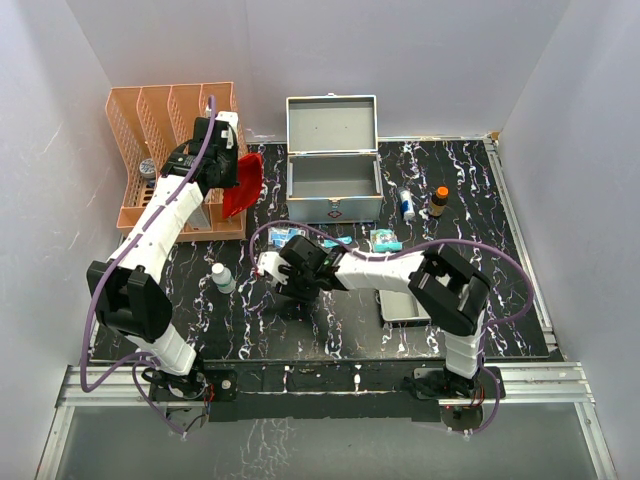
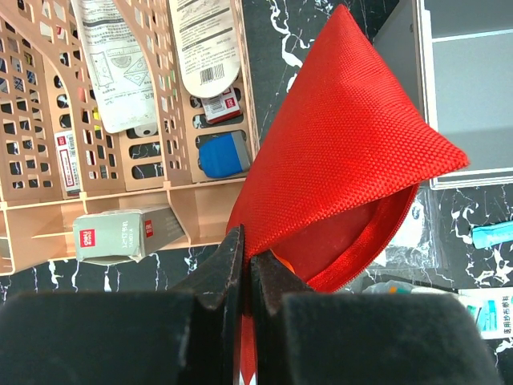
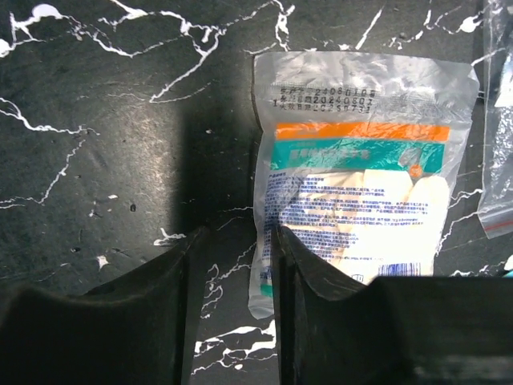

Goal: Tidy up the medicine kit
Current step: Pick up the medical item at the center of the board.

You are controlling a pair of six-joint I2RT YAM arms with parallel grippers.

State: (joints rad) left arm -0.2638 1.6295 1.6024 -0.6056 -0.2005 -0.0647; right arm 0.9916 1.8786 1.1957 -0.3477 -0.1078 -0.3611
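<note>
- Print on the clear plastic sachet (image 3: 353, 176) too small and blurred to read; lower edge cut off behind the right claw (image 3: 236, 241).
- Right claw spread a little, mostly black white-veined table (image 3: 96, 160) in the gap; sachet's left edge also in the gap, just inside the right-hand finger, touching or tucked under, impossible to tell which.
- Pressed together, the left claw (image 2: 247, 265), pinching an edge of the red pouch (image 2: 345, 144): coarse woven fabric, bunched into a cone, zip edge gaping below.
- Silver-grey medicine kit (image 1: 333, 165) right of the left claw and beyond the right claw: boxy metal, lid standing upright, plain grey interior.
- Peach slotted plastic rack (image 2: 184, 188) just left of the left claw, holding printed packets, something blue and small boxes; labels illegible.
- Grey tray (image 1: 405, 305) mostly hidden beneath the right arm.
- Small white bottle (image 1: 222, 277) near the right claw's left side; brown bottle with orange cap (image 1: 438, 201) and white tube (image 1: 406, 204) well apart from both claws, right of the kit.
</note>
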